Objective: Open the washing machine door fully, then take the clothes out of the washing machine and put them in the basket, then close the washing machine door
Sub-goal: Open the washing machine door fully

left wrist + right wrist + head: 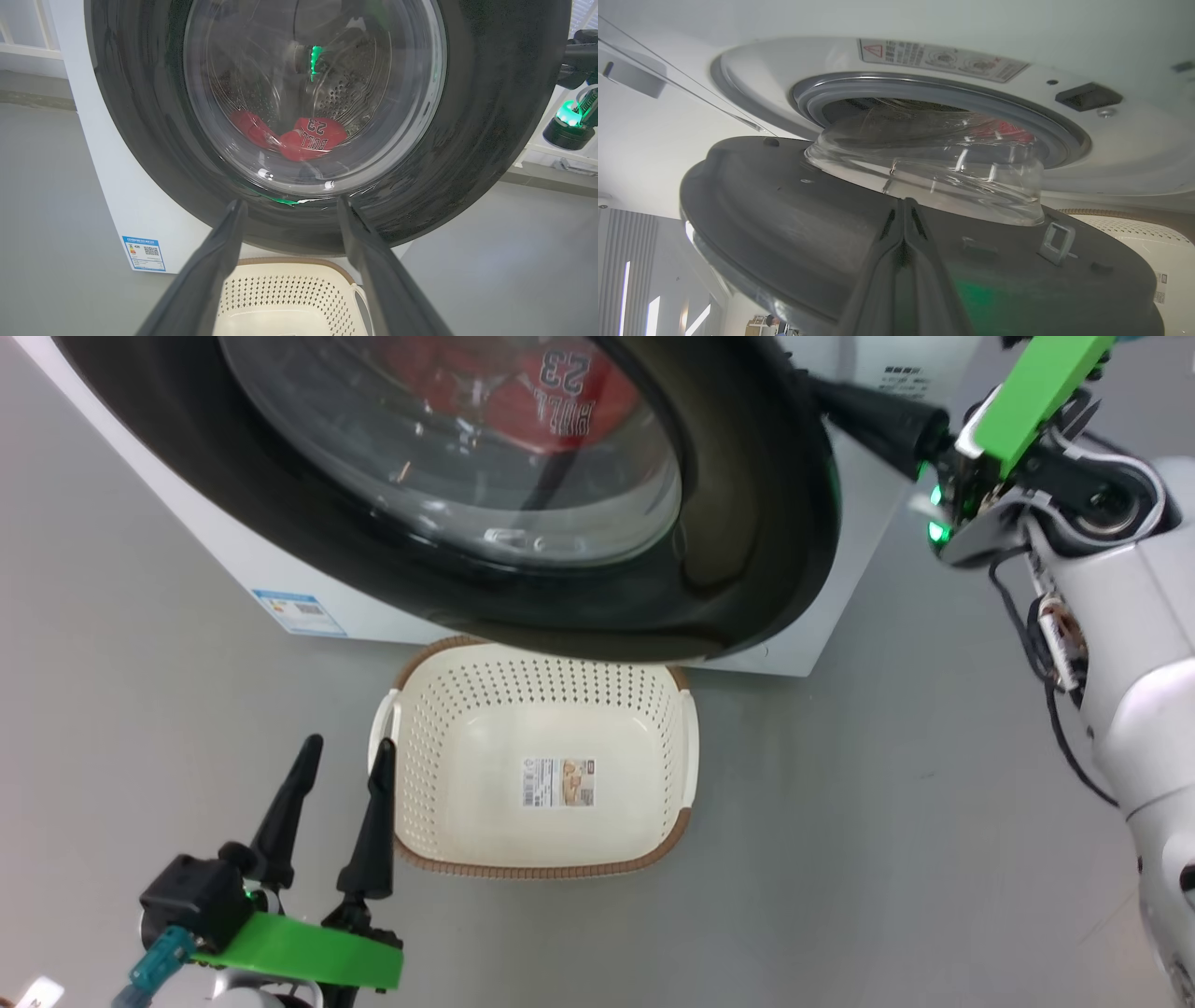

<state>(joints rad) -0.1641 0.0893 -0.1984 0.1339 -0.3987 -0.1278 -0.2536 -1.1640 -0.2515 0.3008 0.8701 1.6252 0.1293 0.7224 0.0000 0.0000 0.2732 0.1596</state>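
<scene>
The right hand (903, 207) (fingers shut, holding nothing) presses the inner face of the part-open washing machine door (747, 523) and may slip, letting it swing back on the clothes (308, 137) in the drum (345, 93); the left hand (348, 745) hangs open, empty.

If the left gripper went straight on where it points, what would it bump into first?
Probably the washing machine door, low on its black rim; the left gripper aims there.

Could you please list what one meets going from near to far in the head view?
left gripper → basket → washing machine door → clothes, seen through its glass
</scene>
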